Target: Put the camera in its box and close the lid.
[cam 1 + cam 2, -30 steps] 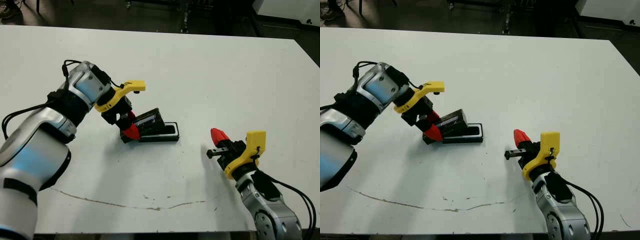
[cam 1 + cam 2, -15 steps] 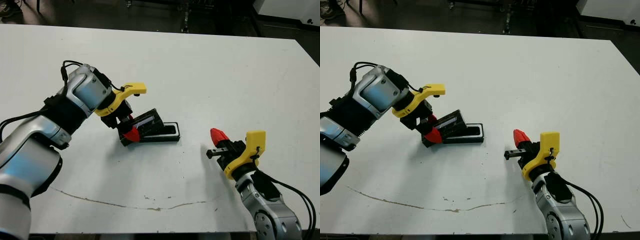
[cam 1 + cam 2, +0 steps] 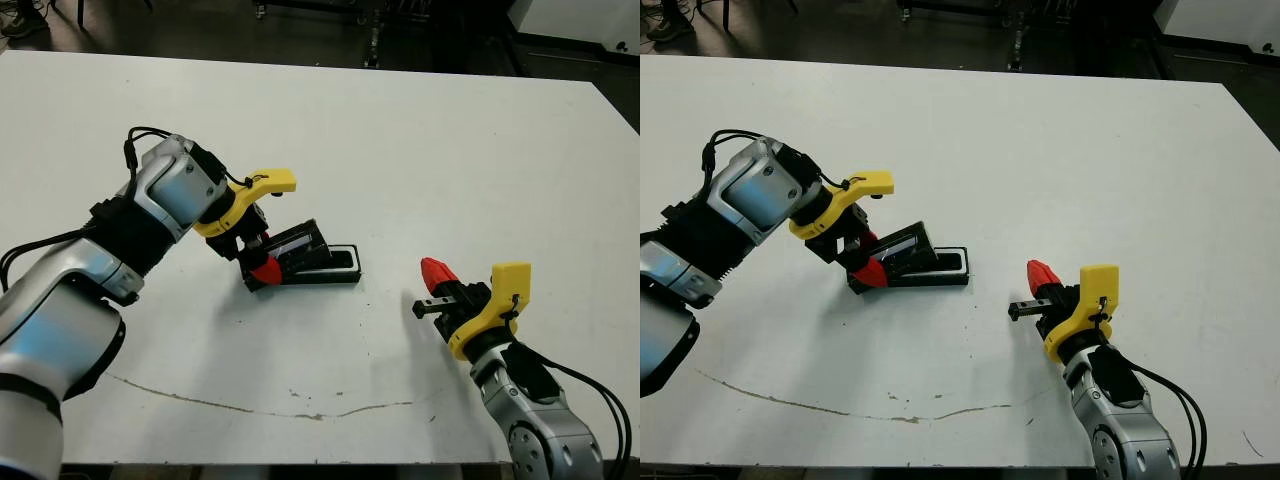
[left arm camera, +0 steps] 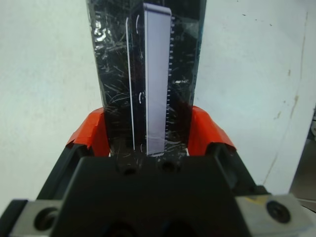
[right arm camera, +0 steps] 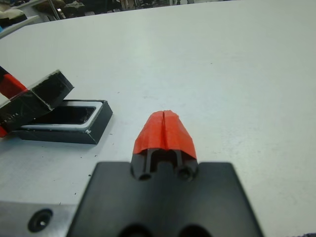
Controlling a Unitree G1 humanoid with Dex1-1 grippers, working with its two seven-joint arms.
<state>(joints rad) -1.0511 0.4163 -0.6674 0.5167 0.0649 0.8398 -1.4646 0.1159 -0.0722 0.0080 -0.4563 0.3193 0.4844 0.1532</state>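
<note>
Two grippers show over the white table (image 3: 420,140); the left gripper (image 3: 262,262) is clenched on the lid (image 3: 292,248), its red fingers (image 4: 90,132) pressed against both long sides of the glossy black slab, which is tilted, its low end at the gripper and its high end toward 3 o'clock, leaning over the left end of the box (image 3: 335,270); the box lies flat on the table just right of that gripper, its black walls and pale rim uncovered at the right end; a dark shape lies inside it in the right wrist view, seemingly the camera (image 5: 74,114), though too dark to tell for sure; the right gripper (image 3: 437,272) sits well apart at about 4 o'clock from the box, its red tips pressed together with nothing between them, pointing toward 10 o'clock; a thin brown line (image 3: 250,408) runs across the table near its front edge; beyond the far edge the floor is dark, with chair legs.
</note>
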